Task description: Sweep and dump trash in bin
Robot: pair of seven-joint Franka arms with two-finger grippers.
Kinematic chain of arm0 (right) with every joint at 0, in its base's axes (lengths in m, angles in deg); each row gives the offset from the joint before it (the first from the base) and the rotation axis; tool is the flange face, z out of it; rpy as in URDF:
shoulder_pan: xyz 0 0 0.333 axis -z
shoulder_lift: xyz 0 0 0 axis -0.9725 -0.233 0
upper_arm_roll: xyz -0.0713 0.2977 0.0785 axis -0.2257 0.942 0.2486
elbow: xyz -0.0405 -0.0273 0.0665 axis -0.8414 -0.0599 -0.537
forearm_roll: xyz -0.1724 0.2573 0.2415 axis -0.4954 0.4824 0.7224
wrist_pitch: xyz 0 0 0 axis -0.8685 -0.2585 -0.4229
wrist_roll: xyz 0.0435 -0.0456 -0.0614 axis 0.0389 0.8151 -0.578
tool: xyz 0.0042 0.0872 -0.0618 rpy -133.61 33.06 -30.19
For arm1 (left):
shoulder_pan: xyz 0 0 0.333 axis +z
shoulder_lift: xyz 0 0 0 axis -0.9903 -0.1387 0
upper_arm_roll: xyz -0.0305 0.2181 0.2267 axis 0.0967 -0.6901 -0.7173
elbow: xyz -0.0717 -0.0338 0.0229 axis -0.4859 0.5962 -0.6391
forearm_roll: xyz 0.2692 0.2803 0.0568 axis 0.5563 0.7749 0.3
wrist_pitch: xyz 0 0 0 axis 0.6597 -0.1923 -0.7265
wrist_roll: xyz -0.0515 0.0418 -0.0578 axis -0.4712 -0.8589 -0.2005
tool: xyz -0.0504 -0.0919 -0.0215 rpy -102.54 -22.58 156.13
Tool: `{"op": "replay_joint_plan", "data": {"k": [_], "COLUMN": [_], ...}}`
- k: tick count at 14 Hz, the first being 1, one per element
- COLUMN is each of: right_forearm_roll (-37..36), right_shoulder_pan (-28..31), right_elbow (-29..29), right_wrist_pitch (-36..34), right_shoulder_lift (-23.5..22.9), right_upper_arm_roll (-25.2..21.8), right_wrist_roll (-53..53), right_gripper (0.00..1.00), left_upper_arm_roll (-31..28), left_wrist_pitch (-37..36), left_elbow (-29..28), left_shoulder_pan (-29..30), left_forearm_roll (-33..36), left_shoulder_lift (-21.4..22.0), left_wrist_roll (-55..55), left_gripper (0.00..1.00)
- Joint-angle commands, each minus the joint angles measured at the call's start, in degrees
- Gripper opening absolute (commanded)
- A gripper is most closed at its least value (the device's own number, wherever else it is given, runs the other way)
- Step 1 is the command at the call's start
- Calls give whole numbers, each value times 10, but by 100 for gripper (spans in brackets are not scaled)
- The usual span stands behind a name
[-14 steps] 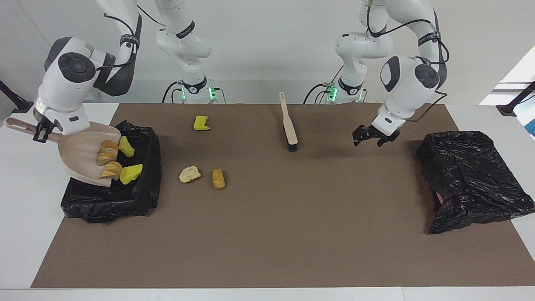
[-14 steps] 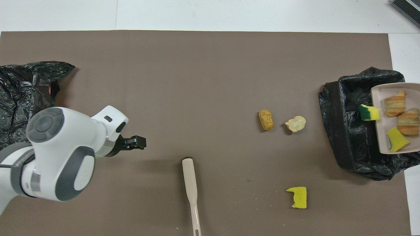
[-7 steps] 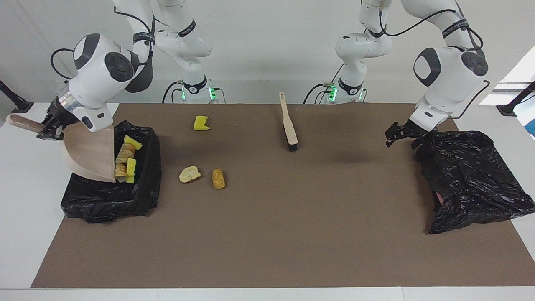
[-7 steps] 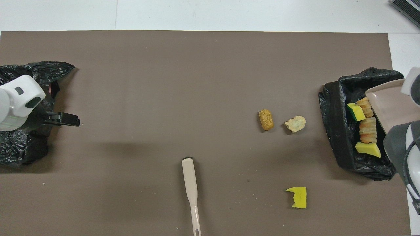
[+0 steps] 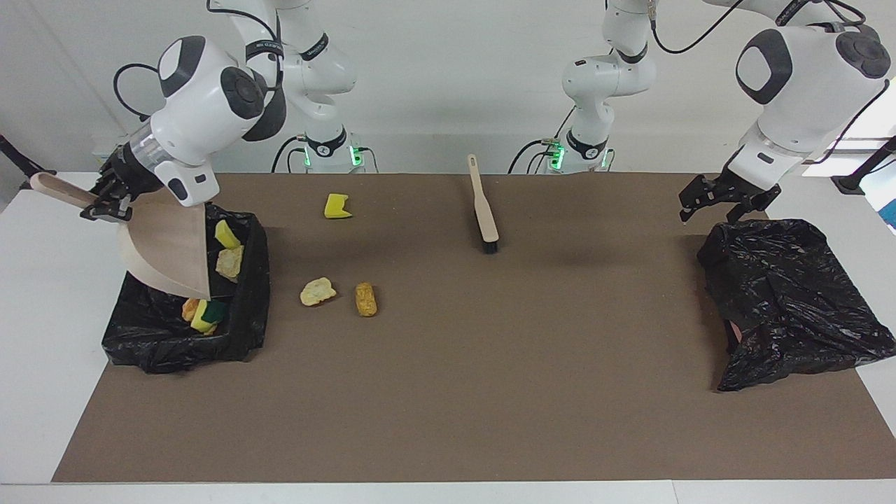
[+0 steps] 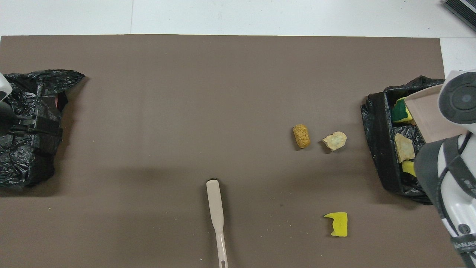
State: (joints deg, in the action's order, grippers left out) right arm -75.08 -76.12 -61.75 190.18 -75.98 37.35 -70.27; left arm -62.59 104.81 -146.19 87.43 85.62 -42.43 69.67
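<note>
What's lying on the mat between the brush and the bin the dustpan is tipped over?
Between the brush and bin lie three trash pieces: yellow sponge, pale lump, golden lump. The facing view shows it.

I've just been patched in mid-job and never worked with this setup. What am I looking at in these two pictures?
Two white robot arms share a table. One picture faces them from across it; the other looks down from above their end.

The right claw is shut on the handle of a beige dustpan, tipped steeply over a black-lined bin at the right arm's end. Several trash pieces lie inside the bin.

Three pieces remain on the brown mat: a tan lump and a pale lump beside the bin, and a yellow sponge nearer the robots. A brush lies mid-table.

The left claw hangs open and empty over a crumpled black bag.
</note>
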Motion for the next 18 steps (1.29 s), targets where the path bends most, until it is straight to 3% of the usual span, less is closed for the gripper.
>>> {"op": "replay_joint_plan", "data": {"k": [1, 4, 7, 12, 14, 16, 18], "right_forearm_roll": [36, 107, 167, 325, 382, 399, 427], "right_shoulder_pan": [-20, -45, -57, -80, -81, -120, -145], "right_elbow": [19, 45, 56, 70, 97, 119, 195], "right_wrist_pitch": [-17, -44, -81, -84, -90, -96, -116], "right_shoulder_lift": [-2, -13, -16, -24, -46, -73, -129], "right_upper_arm_roll": [2, 4, 6, 6, 6, 5, 5], "right_wrist_roll": [41, 95, 249, 479, 562, 659, 781], "right_gripper": [0, 0, 0, 0, 0, 0, 0], "left_upper_arm_roll": [5, 4, 6, 7, 9, 10, 10], "left_wrist_pitch": [-27, -39, -46, -49, -64, -68, -67], "left_elbow": [5, 6, 13, 6, 6, 6, 6], "left_shoulder_pan": [1, 3, -3, -5, -7, -13, -18], "left_forearm_roll": [16, 16, 16, 14, 14, 15, 15], "left_shoulder_lift": [21, 25, 36, 41, 43, 44, 45], "left_wrist_roll": [-27, -28, -27, -23, -23, -17, -4], "left_gripper": [100, 100, 100, 100, 100, 100, 100]}}
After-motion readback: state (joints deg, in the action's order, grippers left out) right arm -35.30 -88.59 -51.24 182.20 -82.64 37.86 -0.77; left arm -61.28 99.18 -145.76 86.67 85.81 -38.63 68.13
